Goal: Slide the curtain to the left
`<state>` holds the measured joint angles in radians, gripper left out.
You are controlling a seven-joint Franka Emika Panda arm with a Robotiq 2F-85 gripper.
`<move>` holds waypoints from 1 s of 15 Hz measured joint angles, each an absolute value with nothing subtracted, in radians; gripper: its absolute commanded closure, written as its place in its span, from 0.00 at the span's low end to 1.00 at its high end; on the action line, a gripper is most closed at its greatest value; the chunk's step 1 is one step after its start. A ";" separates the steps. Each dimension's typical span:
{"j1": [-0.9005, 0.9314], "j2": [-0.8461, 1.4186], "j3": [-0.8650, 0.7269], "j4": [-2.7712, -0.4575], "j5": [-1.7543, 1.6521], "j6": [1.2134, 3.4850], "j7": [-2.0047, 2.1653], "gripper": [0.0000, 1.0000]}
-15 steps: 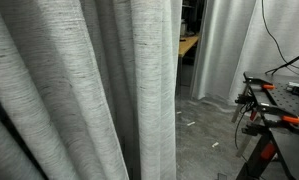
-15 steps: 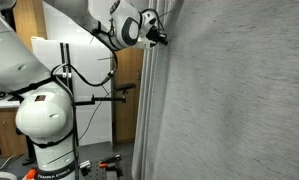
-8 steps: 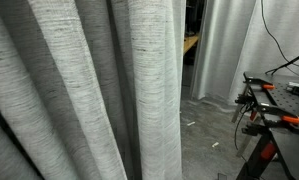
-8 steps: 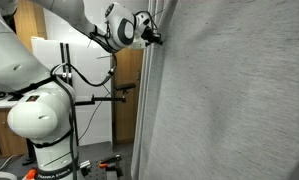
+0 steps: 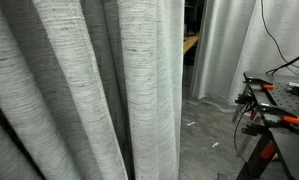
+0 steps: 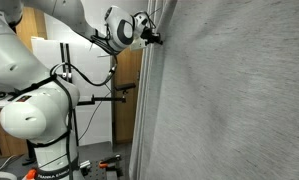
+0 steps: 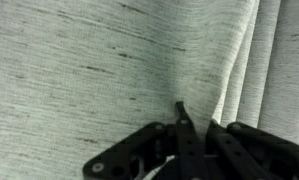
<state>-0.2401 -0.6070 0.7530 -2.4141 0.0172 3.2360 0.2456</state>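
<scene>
In a workshop room with a bare grey floor (image 5: 204, 130), the curtain (image 5: 89, 90) hangs full length across the left and middle of the frame. It looks soft, light and limp, likely to bunch rather than shift as one sheet, so its edge high up is the sensible hold. There, at upper middle in an exterior view, the gripper (image 6: 159, 38) is closed tight on a fold. The cloth is a pale grey weave with fine dark horizontal streaks and deep vertical folds.
</scene>
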 measured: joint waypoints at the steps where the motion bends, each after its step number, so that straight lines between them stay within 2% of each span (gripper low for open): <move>1: -0.254 -0.609 0.768 -2.412 0.017 3.233 0.246 0.70; 2: -0.255 -0.603 0.797 -2.425 0.017 3.204 0.248 0.68; 4: -0.255 -0.592 0.881 -2.464 0.017 3.150 0.271 0.55; 11: -0.252 -0.454 1.202 -2.509 0.016 2.975 0.377 0.01; 15: -0.268 -0.379 1.231 -2.502 0.013 2.945 0.354 0.00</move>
